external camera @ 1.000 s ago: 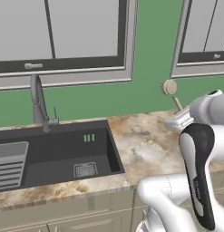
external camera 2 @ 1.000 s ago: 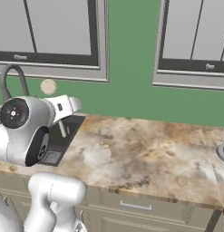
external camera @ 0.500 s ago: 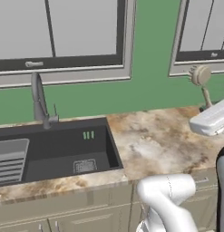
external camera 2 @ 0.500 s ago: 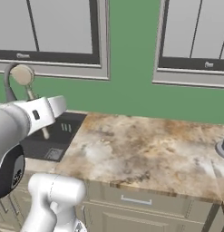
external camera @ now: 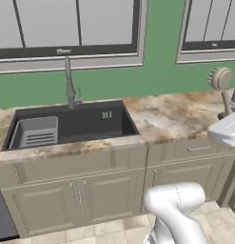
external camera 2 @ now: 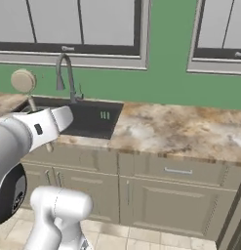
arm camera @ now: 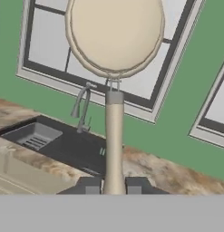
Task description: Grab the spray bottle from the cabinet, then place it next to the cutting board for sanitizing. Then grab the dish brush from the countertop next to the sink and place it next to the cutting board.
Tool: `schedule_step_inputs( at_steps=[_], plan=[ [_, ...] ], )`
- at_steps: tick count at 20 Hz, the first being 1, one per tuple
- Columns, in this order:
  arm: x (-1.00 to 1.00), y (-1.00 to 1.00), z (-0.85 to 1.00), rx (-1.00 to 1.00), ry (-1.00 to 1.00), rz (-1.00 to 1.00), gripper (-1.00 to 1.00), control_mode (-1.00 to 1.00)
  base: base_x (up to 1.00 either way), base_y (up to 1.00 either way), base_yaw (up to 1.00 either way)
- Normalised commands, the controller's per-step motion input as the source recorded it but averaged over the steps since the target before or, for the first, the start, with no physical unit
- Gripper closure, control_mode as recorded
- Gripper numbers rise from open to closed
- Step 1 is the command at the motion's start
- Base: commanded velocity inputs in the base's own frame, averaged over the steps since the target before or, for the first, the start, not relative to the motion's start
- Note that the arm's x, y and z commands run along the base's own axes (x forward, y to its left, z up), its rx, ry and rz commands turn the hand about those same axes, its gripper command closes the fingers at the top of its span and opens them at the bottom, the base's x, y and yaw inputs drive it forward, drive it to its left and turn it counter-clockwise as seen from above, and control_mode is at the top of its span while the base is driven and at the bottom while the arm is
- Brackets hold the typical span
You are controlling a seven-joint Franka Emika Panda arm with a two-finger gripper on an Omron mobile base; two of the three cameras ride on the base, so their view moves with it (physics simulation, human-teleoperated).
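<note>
I hold the dish brush [arm camera: 114, 90] clamped between my two fingertips [arm camera: 89, 185], my gripper [arm camera: 113, 186] closed on the lower end of its pale handle. In the hand view the handle runs straight up from between my fingers, its long axis across the way my hand points, and the round tan-bristled head sits at the far end with its flat face turned toward the camera. In the left base view the brush [external camera: 221, 86] stands upright in the air at the right edge, head on top, above the right part of the countertop [external camera: 171, 114] and clear of the stone. In the right base view the brush [external camera 2: 25, 85] shows at the left, again head up, above and just behind my white forearm, with the handle dropping down toward it. The sink [external camera: 73, 125] lies to the left of the brush in the left base view, a dark basin with a pale grey rack [external camera: 35, 132] in its left part and a grey faucet [external camera: 69, 83] rising at its far rim. Behind the counter is a green wall with windows [external camera 2: 68, 29], and below the stone are the beige lower cabinets [external camera 2: 175, 195] with metal handles. The brush is well apart from the sink's basin, off to its right.
</note>
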Motion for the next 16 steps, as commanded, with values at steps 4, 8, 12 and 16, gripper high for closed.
schedule_step_inputs(
  at_steps=[4, 8, 12, 16],
  plan=[
    [0.0, 0.0, 0.0, 0.0, 0.0, 0.0, 1.0, 1.0, -0.72, 1.0, -0.28],
    [0.0, 0.0, 0.0, 0.0, 0.0, 0.0, 1.0, 1.0, -0.56, 0.67, -0.61],
    [0.0, 0.0, 0.0, 0.0, 0.0, 0.0, 1.0, 1.0, -0.32, 0.22, -0.9],
    [0.0, 0.0, 0.0, 0.0, 0.0, 0.0, 1.0, 1.0, -0.33, 0.13, -0.97]
  ],
)
